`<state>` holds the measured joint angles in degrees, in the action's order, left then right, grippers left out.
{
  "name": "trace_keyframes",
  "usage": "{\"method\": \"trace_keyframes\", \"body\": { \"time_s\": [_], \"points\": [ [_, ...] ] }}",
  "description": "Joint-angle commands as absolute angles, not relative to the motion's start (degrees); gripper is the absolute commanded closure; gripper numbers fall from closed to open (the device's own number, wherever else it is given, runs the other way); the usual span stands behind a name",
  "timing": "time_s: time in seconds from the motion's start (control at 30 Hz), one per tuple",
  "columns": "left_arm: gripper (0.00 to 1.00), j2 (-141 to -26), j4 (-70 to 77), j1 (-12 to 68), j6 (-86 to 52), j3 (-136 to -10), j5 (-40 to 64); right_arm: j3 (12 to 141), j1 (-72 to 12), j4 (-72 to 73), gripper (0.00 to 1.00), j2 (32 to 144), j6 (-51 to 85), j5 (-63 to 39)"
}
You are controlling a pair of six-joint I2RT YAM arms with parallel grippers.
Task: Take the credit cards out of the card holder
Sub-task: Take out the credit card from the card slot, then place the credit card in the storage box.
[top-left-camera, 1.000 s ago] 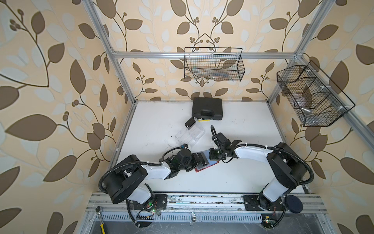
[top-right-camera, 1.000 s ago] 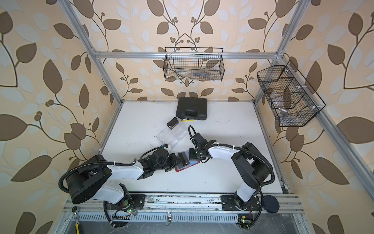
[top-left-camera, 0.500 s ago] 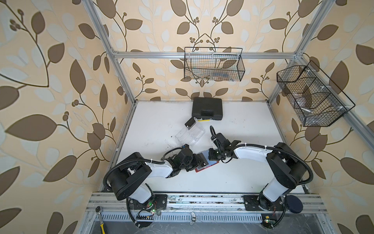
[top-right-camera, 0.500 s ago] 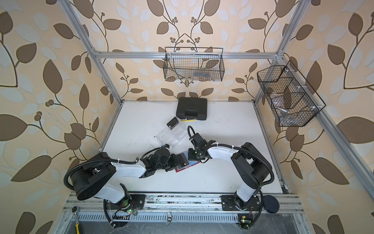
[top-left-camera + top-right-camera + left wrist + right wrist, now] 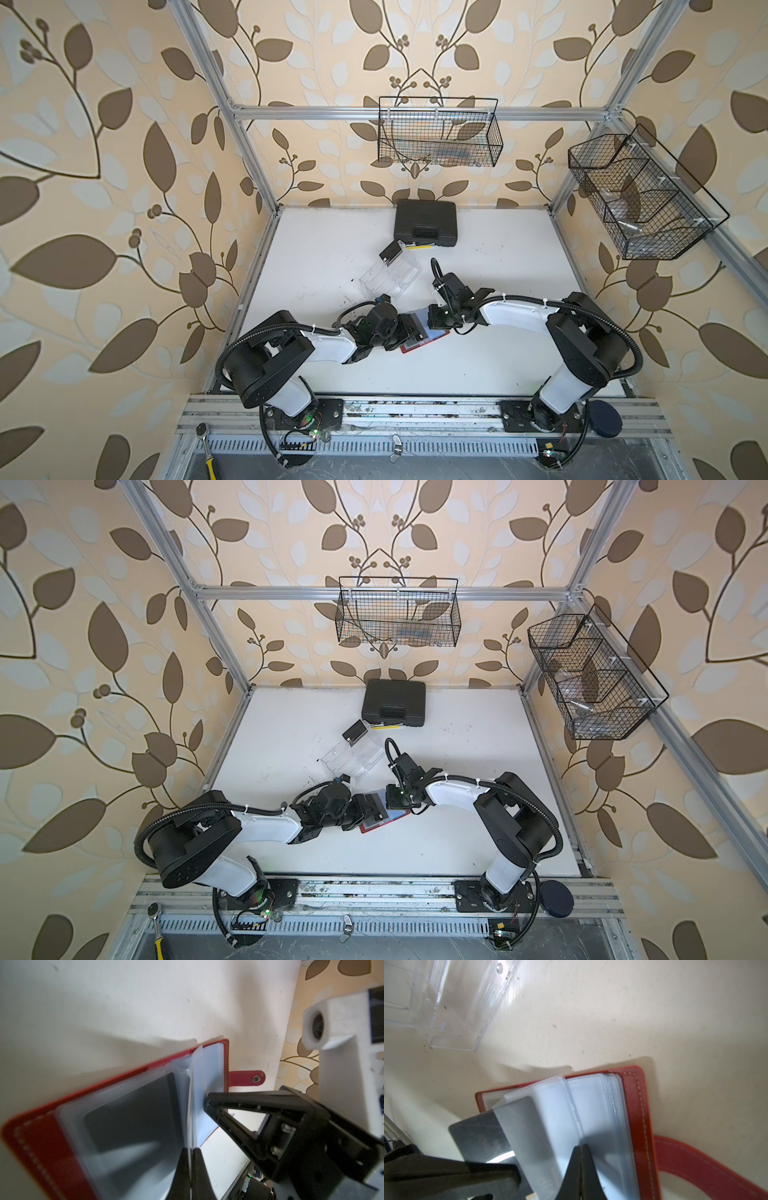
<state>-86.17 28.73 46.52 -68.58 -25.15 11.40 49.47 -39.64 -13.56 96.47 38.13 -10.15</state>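
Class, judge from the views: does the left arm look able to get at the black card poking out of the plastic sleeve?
Probably yes: the left gripper has its jaws shut on the exposed end of the credit card, nothing lies between, and the right gripper pinches the plastic sleeve.

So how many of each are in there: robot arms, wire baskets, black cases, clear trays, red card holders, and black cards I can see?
Robot arms: 2
Wire baskets: 2
Black case: 1
Clear tray: 1
Red card holder: 1
Black cards: 3, one on the tray, one partly out of a holder sleeve, one inside another sleeve
Total: 10
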Motion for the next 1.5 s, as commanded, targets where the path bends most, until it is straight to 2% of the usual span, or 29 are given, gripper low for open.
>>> {"method": "trace_keyframes", "body": {
  "time_s": [0.0, 0.33, 0.43, 0.5, 0.67, 0.83, 0.93, 1.13, 1.33, 1.47],
  "points": [
    [1.00, -83.54, 26.47, 46.58, -67.37, -24.19, 9.93, 47.42, -40.52, -18.72, 1.00, 99.51, 38.16, -10.61],
    [1.00, -70.28, 12.03, 45.14, -60.48, -24.30, 10.61, 47.71, -40.17, -18.98, 1.00, 97.62, 37.64, -9.86],
    [1.00, -65.68, 5.10, 44.33, -55.59, -26.55, 12.00, 48.66, -40.27, -19.27, 0.94, 96.04, 36.76, -9.44],
    [1.00, -63.24, -1.57, 43.52, -50.87, -29.64, 12.52, 49.58, -40.17, -19.58, 0.84, 94.63, 36.08, -9.04],
    [1.00, -60.81, -18.06, 38.74, -37.54, -40.12, 16.79, 53.08, -39.77, -21.34, 0.50, 89.21, 34.07, -6.86],
    [1.00, -63.17, -32.66, 35.23, -24.34, -53.27, 18.27, 54.34, -38.12, -20.47, 0.24, 81.46, 32.18, -6.23],
    [1.00, -66.44, -39.99, 33.88, -16.39, -61.39, 18.02, 53.41, -35.97, -18.69, 0.12, 76.27, 31.47, -7.28],
    [1.00, -74.87, -51.05, 31.71, -1.23, -77.34, 17.19, 51.92, -30.04, -16.87, 0.04, 69.60, 29.45, -14.32],
    [1.00, -81.44, -56.93, 31.04, 9.46, -86.59, 16.00, 52.27, -26.61, -18.56, 0.02, 67.77, 27.54, -18.45],
    [1.00, -90.76, -63.34, 28.92, 17.61, -94.87, 12.71, 52.25, -21.97, -22.15, 0.00, 67.38, 24.54, -24.46]
  ]
}}
